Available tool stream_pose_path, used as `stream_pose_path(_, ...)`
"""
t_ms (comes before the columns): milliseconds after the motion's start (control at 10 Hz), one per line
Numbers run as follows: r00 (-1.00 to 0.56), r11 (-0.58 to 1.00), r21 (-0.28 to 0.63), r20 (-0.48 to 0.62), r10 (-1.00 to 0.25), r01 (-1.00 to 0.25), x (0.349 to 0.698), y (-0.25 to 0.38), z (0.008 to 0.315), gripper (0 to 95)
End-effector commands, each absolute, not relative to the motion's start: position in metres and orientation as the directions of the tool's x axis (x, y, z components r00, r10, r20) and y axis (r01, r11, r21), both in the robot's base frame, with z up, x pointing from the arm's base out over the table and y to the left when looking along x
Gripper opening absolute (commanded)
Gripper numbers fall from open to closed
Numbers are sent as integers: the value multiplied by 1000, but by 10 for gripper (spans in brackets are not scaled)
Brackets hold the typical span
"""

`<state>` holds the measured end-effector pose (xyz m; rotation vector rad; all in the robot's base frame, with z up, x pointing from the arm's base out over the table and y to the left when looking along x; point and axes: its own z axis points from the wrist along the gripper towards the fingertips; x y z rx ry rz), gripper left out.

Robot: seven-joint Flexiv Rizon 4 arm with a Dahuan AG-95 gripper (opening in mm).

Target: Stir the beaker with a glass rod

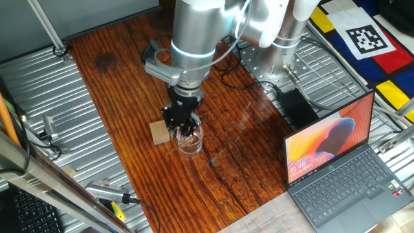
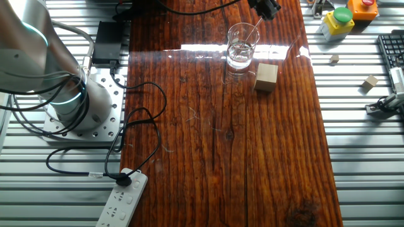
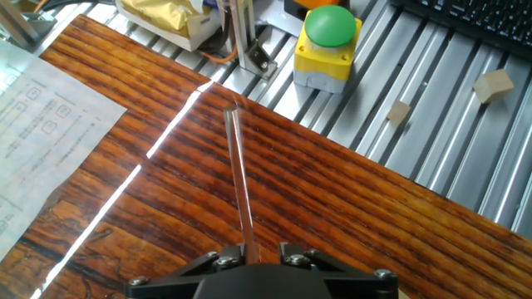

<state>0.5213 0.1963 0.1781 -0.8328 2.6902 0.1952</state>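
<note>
The beaker is a small clear glass on the wooden table, right beside the tan wooden block. In the other fixed view the beaker stands just left of and behind the block. My gripper hangs directly above the beaker, shut on the glass rod, which slants down into the beaker. In the hand view the rod runs forward from my gripper over the wood. The beaker does not show clearly there.
An open laptop sits at the table's right. A green button on a yellow box, small wood blocks and a keyboard lie on the metal slats. A paper sheet, a power strip and cables are nearby.
</note>
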Motion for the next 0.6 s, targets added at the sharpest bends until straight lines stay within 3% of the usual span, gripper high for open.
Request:
stream_pose_path(100,-794,797,40,-138,-592,-602,511,183,189,0)
stream_pose_path(300,-792,791,44,-2,-611,-610,500,171,199,0)
stream_pose_path(600,-794,796,41,53,-605,-604,489,161,208,0)
